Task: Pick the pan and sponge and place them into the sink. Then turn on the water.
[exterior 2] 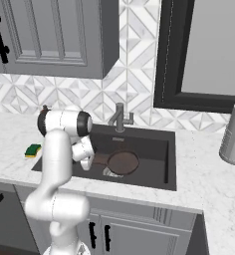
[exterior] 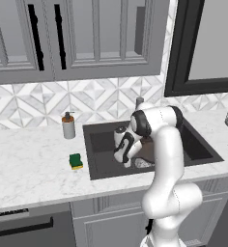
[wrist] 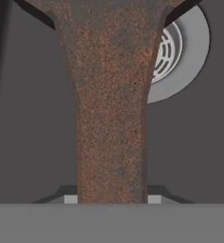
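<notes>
Tool [wrist: 112, 201] was clenched on pan [exterior 2: 122, 162] handle, pan low inside sink [exterior 2: 154, 137] w/ handle over the drain [wrist: 173, 52]. Best to set it flat on the basin floor before letting go. Sponge [exterior: 76, 161] sat on bench [exterior: 34, 164], left of sink.

You see a speckled rust-brown pan [exterior 2: 123, 162] in a dark grey sink [exterior 2: 154, 130] with a silver drain [wrist: 180, 52], a green-and-yellow sponge [exterior: 76, 161] on white grey-veined marble counter [exterior: 29, 169], and grey-and-white geometric backsplash tiles [exterior: 87, 99] below grey cabinets [exterior: 101, 34]
</notes>
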